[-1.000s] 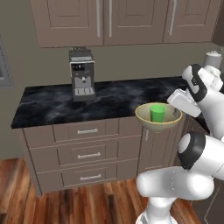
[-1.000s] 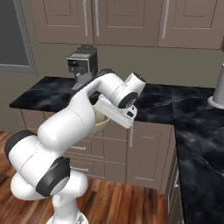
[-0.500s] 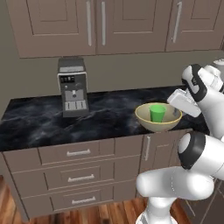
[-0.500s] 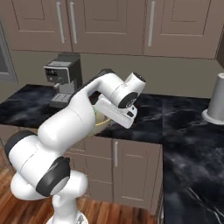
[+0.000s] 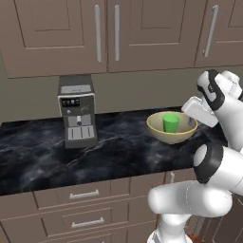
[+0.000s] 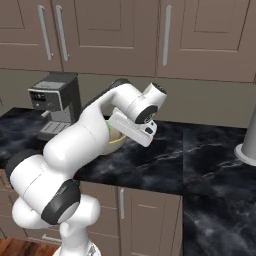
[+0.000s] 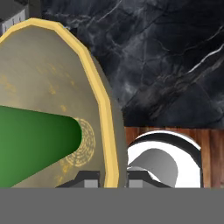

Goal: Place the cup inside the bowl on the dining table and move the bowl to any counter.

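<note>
Closer rolled the counter as the gripper pinched the bowl rim, cup upright inside, hovering above it; stiff, light, likely tippy from that edge.

A grey and black coffee machine stands upright toward the back edge of the desk, left of its middle. A grey metal cylinder sits near the right end. Taupe wall cabinets with silver handles hang above.
</note>
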